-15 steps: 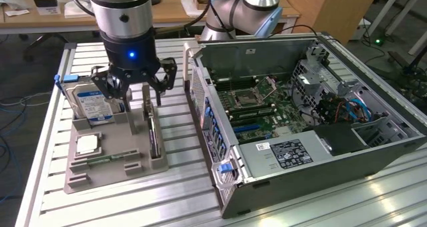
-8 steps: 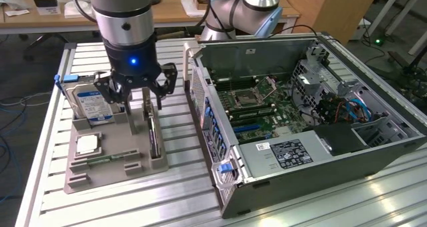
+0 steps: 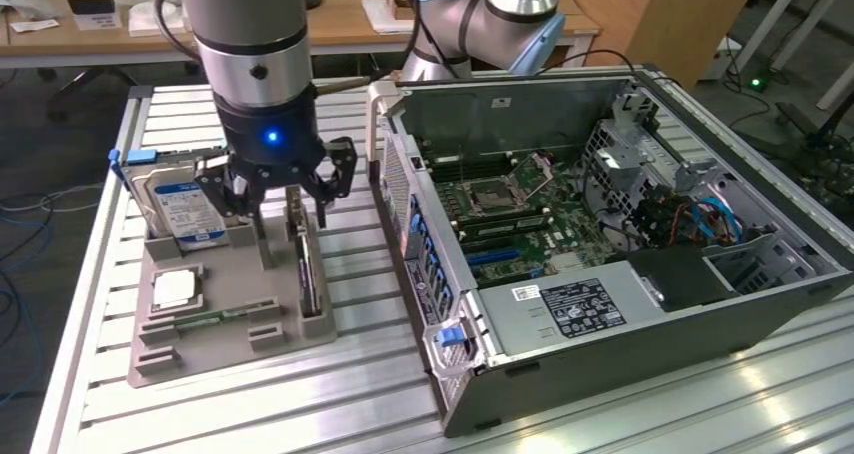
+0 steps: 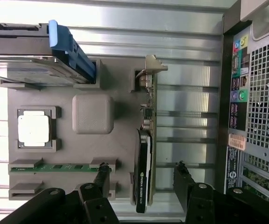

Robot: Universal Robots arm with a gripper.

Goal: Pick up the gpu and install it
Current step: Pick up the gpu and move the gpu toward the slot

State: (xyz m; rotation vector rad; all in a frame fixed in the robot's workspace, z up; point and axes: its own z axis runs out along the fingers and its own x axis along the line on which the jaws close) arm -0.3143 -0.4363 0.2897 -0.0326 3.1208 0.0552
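Observation:
The gpu stands on its long edge in a slot at the side of the grey holder tray nearest the computer case. In the wrist view the gpu is a thin dark card with a silver end bracket. My gripper hangs just above the card's far end, open. Its two black fingertips straddle the card in the wrist view, with my gripper centred over it and nothing gripped.
The tray also holds a hard drive with a blue label, a square processor and a green memory stick. An open computer case lies at the exterior view's right, its motherboard exposed. All rest on a slatted metal table.

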